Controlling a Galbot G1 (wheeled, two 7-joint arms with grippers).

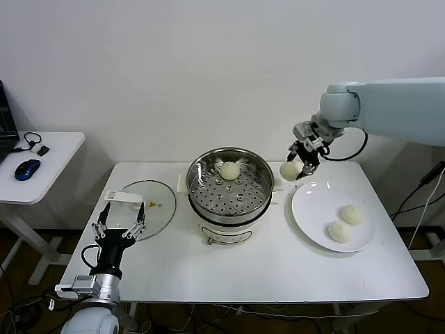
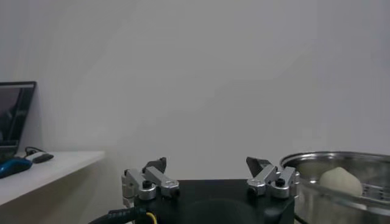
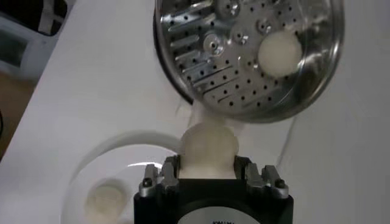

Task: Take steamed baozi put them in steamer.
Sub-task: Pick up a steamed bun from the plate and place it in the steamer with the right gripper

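Note:
The shiny steel steamer (image 1: 257, 177) stands mid-table with one cream-white baozi (image 1: 229, 170) on its perforated tray. It also shows in the right wrist view (image 3: 201, 67) with that baozi (image 3: 279, 53). My right gripper (image 1: 295, 167) is shut on a second baozi (image 1: 289, 170), held in the air between the steamer and the white plate (image 1: 313, 209). In the right wrist view the held baozi (image 3: 209, 148) sits between the fingers. Two more baozi (image 1: 352, 214) (image 1: 339, 232) lie on the plate. My left gripper (image 1: 119, 224) is open, parked at the front left.
A flat glass lid (image 1: 156, 209) with a white handle lies left of the steamer. A side table (image 1: 59, 156) at the far left holds a blue mouse (image 1: 27, 168). The left wrist view shows the steamer's rim (image 2: 341, 161) and the baozi (image 2: 341, 180) inside.

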